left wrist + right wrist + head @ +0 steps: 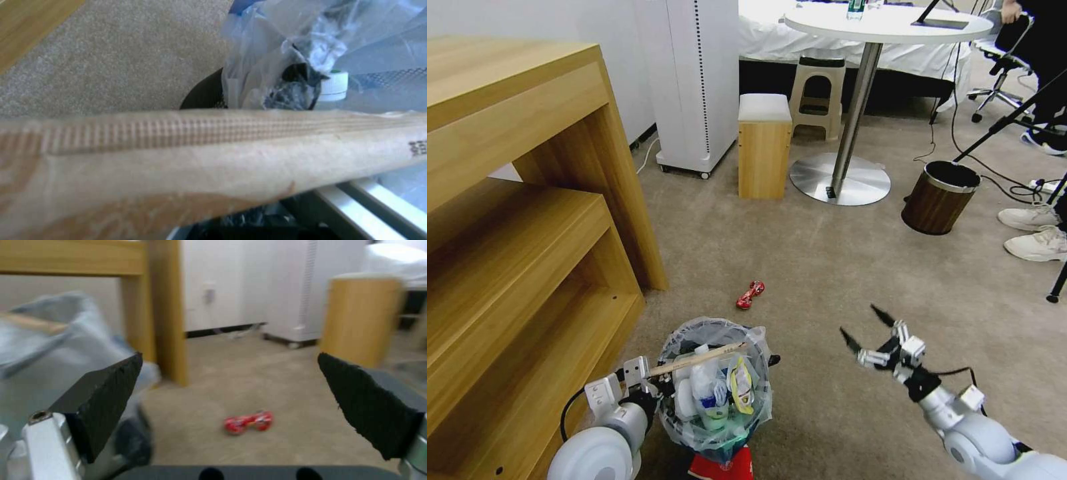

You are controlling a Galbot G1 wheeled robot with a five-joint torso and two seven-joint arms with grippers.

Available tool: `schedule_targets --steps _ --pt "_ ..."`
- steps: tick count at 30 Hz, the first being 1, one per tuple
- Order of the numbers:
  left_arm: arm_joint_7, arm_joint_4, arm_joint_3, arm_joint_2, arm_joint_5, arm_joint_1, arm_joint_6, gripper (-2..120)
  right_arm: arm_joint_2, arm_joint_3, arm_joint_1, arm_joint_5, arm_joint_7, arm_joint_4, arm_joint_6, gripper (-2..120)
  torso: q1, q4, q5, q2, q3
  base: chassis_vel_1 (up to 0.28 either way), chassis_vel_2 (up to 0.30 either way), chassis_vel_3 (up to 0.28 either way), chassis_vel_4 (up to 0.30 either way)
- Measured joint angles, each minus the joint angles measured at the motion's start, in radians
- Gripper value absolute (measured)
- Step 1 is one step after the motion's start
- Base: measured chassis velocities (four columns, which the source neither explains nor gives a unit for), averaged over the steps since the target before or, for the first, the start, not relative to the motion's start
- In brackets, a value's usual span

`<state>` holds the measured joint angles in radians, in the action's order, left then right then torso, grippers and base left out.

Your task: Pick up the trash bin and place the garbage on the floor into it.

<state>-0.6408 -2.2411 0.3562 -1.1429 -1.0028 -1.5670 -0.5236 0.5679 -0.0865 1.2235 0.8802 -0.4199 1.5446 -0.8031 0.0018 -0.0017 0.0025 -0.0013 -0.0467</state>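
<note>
The trash bin (715, 393), a dark wire bin lined with a crinkly clear bag (276, 50), sits at the lower middle of the head view. It holds plastic bottles, wrappers and a wooden stick (697, 360) in a paper sleeve (213, 150) lying across its top. My left gripper (650, 383) is shut on the bin's rim on the side nearer the shelf. One piece of garbage, a red wrapper (750, 294) (248, 421), lies on the beige floor (827, 280) beyond the bin. My right gripper (864, 325) (231, 406) hangs open above the carpet to the right of the bin, pointing toward the wrapper.
A wooden shelf unit (527, 233) runs along the left, close to the bin. Farther off stand a wooden stool (764, 143), a white cabinet (694, 80), a round table's metal foot (840, 179) and a brown wood-grain bin (940, 197). A person's shoes (1037, 230) and cables lie at the right.
</note>
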Motion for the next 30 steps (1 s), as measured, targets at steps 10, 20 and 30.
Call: schedule_targets --steps 10,20,30 --pt "0.004 -0.009 0.011 -0.026 0.019 -0.019 0.0 0 -0.043 -0.124 -0.072 0.056 -0.223 -0.114 0.001 99 0.0 -0.0001 0.0 0.0 0.0 0.0 0.0 0.0 0.0" --pt "0.007 -0.01 0.002 -0.046 0.03 -0.02 -0.006 0 0.042 -0.201 -0.205 0.104 -0.301 -0.32 0.061 90 0.0 0.0 -0.0002 0.0 0.0 0.0 0.0 0.0 0.0" --pt "0.006 -0.022 0.012 -0.05 0.023 -0.016 -0.008 0 0.158 -0.319 -0.304 0.092 -0.305 -0.455 0.059 81 0.0 0.0003 -0.0009 0.0 0.0 0.0 0.0 0.0 0.0"
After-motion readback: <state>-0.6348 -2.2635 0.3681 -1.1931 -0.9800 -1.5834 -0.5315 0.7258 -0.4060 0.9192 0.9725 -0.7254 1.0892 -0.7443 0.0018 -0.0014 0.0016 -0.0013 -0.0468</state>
